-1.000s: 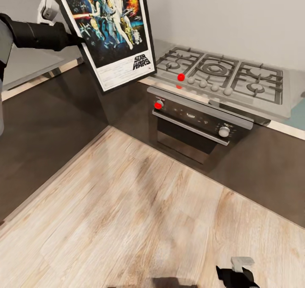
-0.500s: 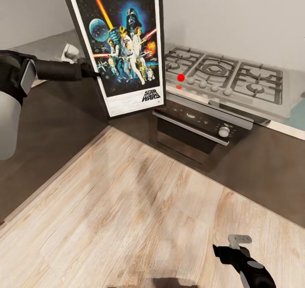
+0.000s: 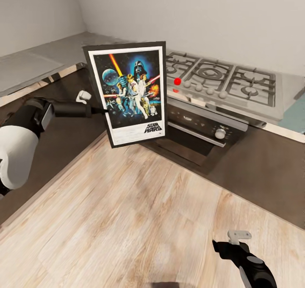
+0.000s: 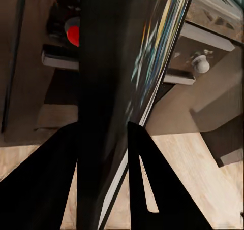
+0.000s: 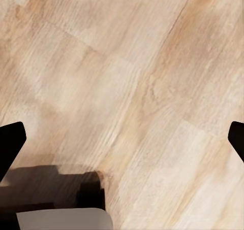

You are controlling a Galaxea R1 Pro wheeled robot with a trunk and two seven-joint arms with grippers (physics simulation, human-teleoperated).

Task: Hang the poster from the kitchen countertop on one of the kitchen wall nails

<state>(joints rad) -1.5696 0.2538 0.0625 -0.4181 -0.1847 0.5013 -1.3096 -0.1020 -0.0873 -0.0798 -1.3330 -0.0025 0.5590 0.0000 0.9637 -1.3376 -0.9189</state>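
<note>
At one edge of the poster (image 3: pixel 127 93) the left gripper (image 3: pixel 103 109) is in plain view, clamped on that edge; the poster hangs upright before the oven (image 3: pixel 203 129). The right gripper (image 3: pixel 231 245), low above the wood floor (image 3: pixel 127 211), is spread wide, empty.

White rounded left arm (image 3: pixel 17 156) shell, black forearm and wrist, black right gripper (image 3: pixel 228 247) with grey bracket

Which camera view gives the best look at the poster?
The head view: the poster faces the camera whole, held at its edge by the left gripper. The left wrist view shows it edge-on between the fingers. The right wrist view looks at the floor.
</note>
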